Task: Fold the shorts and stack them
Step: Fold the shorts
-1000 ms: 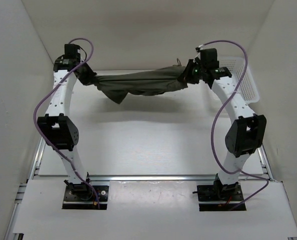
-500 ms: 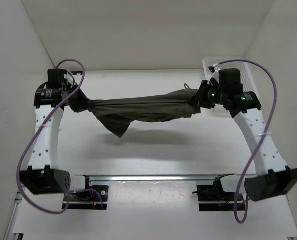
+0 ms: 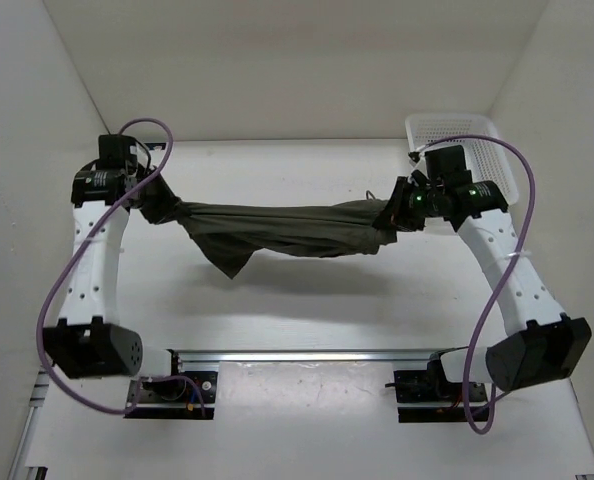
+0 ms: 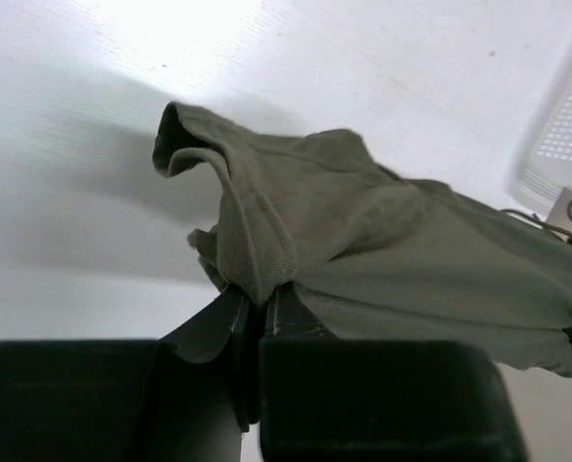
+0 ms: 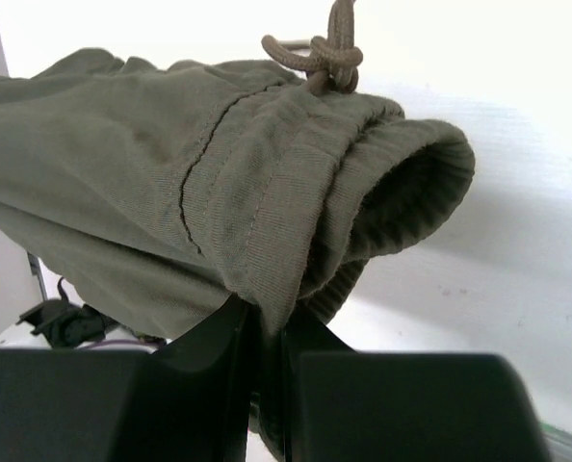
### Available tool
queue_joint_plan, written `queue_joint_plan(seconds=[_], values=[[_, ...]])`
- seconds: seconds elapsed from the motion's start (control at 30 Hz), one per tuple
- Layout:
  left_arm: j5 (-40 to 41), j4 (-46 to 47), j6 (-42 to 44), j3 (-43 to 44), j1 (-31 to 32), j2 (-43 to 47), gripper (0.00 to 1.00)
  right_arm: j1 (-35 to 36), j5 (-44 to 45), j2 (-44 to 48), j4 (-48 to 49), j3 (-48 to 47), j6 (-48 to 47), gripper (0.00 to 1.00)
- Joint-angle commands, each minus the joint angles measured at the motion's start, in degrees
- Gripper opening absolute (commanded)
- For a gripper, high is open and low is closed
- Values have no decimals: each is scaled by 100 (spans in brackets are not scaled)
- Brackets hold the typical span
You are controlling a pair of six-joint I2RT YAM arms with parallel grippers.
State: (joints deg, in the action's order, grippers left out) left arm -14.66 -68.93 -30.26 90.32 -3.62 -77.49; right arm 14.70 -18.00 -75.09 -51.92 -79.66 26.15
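The dark olive-green shorts (image 3: 287, 228) hang stretched in the air between my two grippers, above the table. One leg droops toward the lower left. My left gripper (image 3: 165, 208) is shut on the shorts' left end; its wrist view shows the fabric (image 4: 363, 250) pinched between the jaws (image 4: 264, 303). My right gripper (image 3: 389, 217) is shut on the right end, at the ribbed waistband (image 5: 296, 183) with its knotted drawcord (image 5: 329, 53); the jaws close at the fabric's fold (image 5: 267, 322).
A white mesh basket (image 3: 477, 150) stands at the back right, behind my right arm; it also shows in the left wrist view (image 4: 565, 144). White walls close in on the left, back and right. A metal rail (image 3: 307, 355) runs along the near edge.
Both arms pulled back from the far side toward the near edge, carrying the stretched shorts with them. In the last half second the shorts shifted a little nearer and the arms are still moving.
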Motion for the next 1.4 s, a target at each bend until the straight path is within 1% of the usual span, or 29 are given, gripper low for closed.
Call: queue_joint_plan(seconds=[0.0, 0.1, 0.13, 0.17, 0.23, 0.27, 0.3, 0.33, 0.43, 0.47, 0.5, 0.53, 0.57, 0.6, 0.63, 0.67, 0.7, 0.73, 0.77, 0.83, 0.93, 1.07, 1.17, 1.23, 1.27, 1.3, 1.37], values=[[552, 545, 205, 231, -122, -107, 10, -169, 613, -102, 444, -163, -145, 1], [481, 705, 143, 678, -69, -616, 10, -169, 526, -628, 709, -567, -206, 1], [481, 705, 143, 871, -69, -957, 10, -169, 526, -1004, 779, -960, -207, 1], [385, 705, 143, 1369, -69, -1126, 10, -169, 526, -1190, 780, -1208, -294, 1], [463, 565, 143, 1899, -7, -1381, 10, -169, 526, -1577, 780, -1639, -295, 1], [464, 469, 143, 2127, 45, -1452, 10, -169, 578, -1649, 719, -1937, -347, 1], [542, 407, 143, 2356, 45, -1453, 10, -169, 578, -1649, 718, -2026, -348, 1], [543, 406, 204, 2358, 45, -1453, 10, -169, 578, -1649, 658, -2027, -400, 1], [543, 406, 275, 1570, 45, -988, 10, -169, 578, -1527, 657, -1651, -400, 1], [543, 493, 275, 1211, 45, -839, 10, -169, 578, -1474, 718, -1249, -453, 1], [490, 590, 275, 345, 106, -490, 10, -169, 578, -1352, 779, -1002, -453, 1], [490, 861, 275, -142, 107, -303, 10, -169, 648, -1290, 841, -755, -453, 1], [394, 1046, 223, -616, 107, -136, 13, -169, 762, -1289, 972, -283, -453, 1], [219, 1213, 170, -1413, 176, 40, 21, -169, 841, -1219, 973, -96, -453, 1], [165, 1293, 170, -1665, 177, 41, 29, -169, 938, -1219, 1026, 54, -453, 3], [165, 1242, 257, -1806, 177, -63, 38, -169, 1008, -1219, 974, 169, -505, 11], [165, 1154, 318, -1860, 177, -282, 42, -221, 1061, -1219, 973, 344, -506, 25], [452, 1066, 319, -1782, 177, -371, 43, -222, 1114, -1219, 973, 415, -506, 56], [577, 996, 319, -1703, 177, -424, 49, -222, 1114, -1097, 973, 477, -506, 75], [761, 995, 372, -1475, 177, -477, 54, -222, 1324, -973, 842, 530, -506, 93], [815, 995, 310, -1272, 177, -653, 54, -222, 1554, -718, 683, 477, -436, 94], [736, 1117, 249, -1403, 238, -881, 50, -275, 1615, -235, 604, 758, -374, 89], [675, 1258, 249, -1753, 396, -987, 50, -275, 1615, -50, 604, 1153, -321, 84], [614, 1338, 249, -1930, 511, -1145, 53, -336, 1615, -50, 604, 1442, -321, 82], [613, 1416, 249, -2096, 676, -1319, 54, -336, 1615, 3, 604, 1531, -321, 82], [613, 1469, 249, -2176, 774, -1425, 60, -336, 1563, 3, 604, 1602, -321, 84], [613, 1706, 188, -2387, 1029, -1812, 61, -336, 1510, 55, 656, 1726, -321, 89]])
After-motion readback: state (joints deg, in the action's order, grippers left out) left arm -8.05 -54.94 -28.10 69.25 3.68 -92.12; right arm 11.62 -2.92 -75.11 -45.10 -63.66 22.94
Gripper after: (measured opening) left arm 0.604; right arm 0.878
